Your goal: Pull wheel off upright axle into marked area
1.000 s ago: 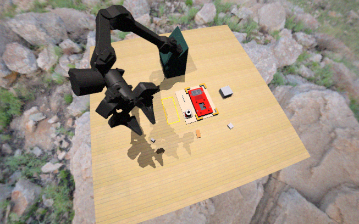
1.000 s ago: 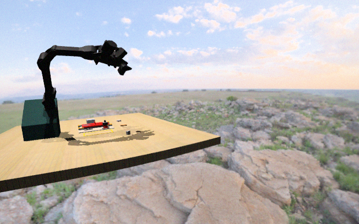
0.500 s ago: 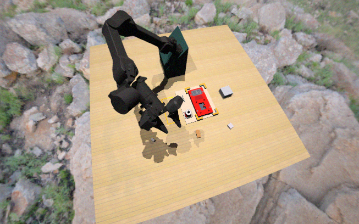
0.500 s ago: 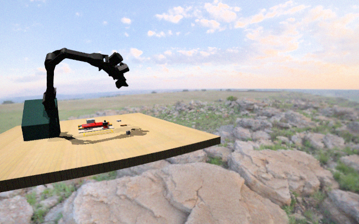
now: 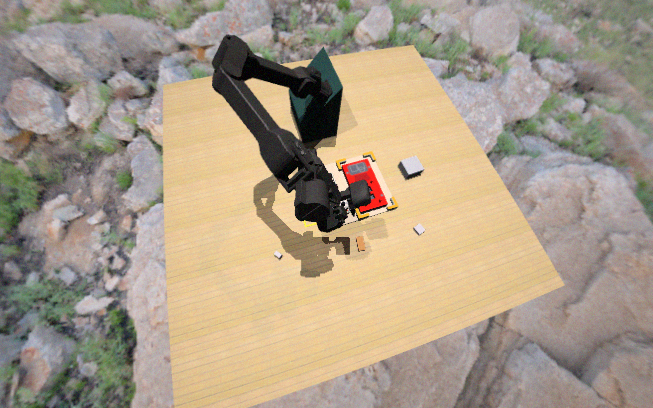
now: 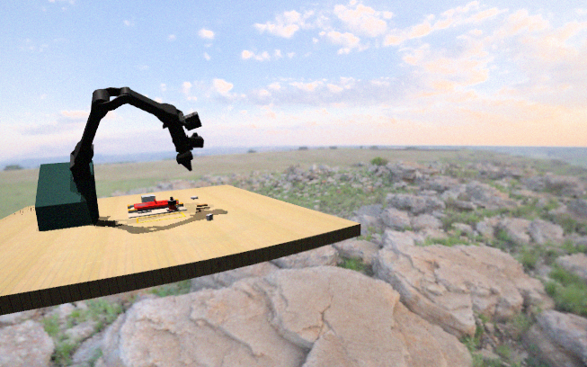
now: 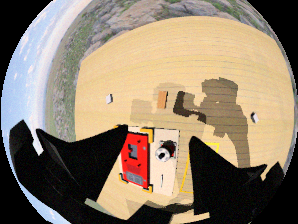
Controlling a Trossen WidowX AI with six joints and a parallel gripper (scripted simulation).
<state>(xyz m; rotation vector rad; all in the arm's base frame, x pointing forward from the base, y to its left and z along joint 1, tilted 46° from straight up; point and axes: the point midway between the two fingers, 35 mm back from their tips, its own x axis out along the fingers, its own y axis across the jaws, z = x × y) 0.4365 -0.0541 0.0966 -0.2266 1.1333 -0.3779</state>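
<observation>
Rocks and scrub all round the wooden table (image 5: 247, 329) (image 6: 240, 237) (image 7: 190, 50), open sky across the top of the exterior view. Dark green block (image 5: 316, 114) (image 6: 58, 195) under the arm's foot, left side of exterior frame. Gripper (image 5: 332, 223) (image 6: 191, 168) (image 7: 160, 135) well above the table, pointing down, jaws apart, nothing between. Wheel (image 6: 172, 203) (image 7: 162, 151) on the upright axle, on the pale board (image 5: 380, 176) (image 7: 170, 185), lower centre of wrist view; hidden by the arm from the top. Red unit (image 5: 354, 177) (image 6: 149, 205) (image 7: 135, 162) just left of it in wrist view; yellow-outlined area (image 6: 137, 220) (image 7: 185, 170) to the right, partly covered there. Orange block (image 5: 360, 243) (image 6: 201, 206) (image 7: 162, 99) near the board, above it in wrist view.
</observation>
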